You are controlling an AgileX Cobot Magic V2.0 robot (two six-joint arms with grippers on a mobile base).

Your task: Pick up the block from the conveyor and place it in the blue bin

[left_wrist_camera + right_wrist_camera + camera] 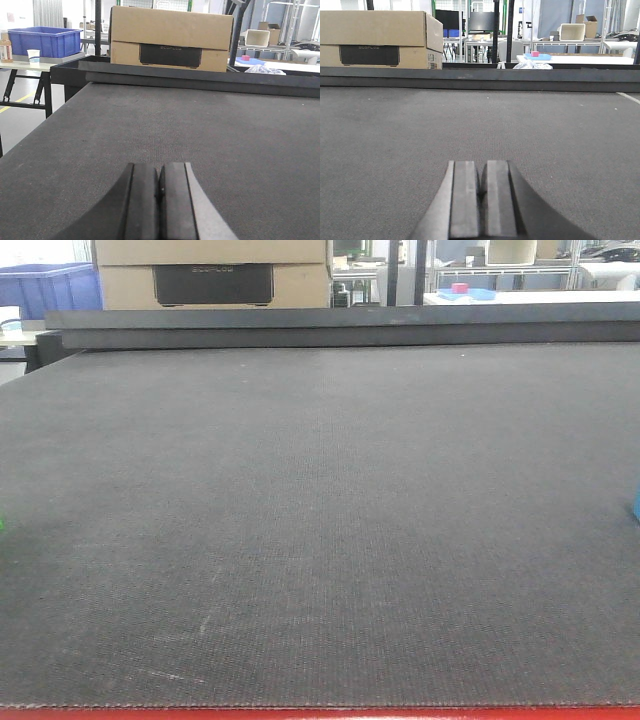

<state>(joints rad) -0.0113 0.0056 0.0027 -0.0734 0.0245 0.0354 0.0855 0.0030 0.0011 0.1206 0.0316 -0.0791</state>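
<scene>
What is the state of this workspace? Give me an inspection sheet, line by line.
Surface: conveyor belt dark grey, woven, bare across the middle; red edge along the near side.
Job's things: blue bin on a side table off the belt's far left corner; no whole block seen, only a blue sliver at the right frame edge and a green sliver at the left, too cut off to identify.
Clutter: nothing else seen on the belt.
End effectors: left end effector shut, empty, low over the belt; right end effector the same.
Cables: nothing seen.
Surroundings: cardboard box behind the far end; white cup beside the bin; tables and shelving beyond.
</scene>
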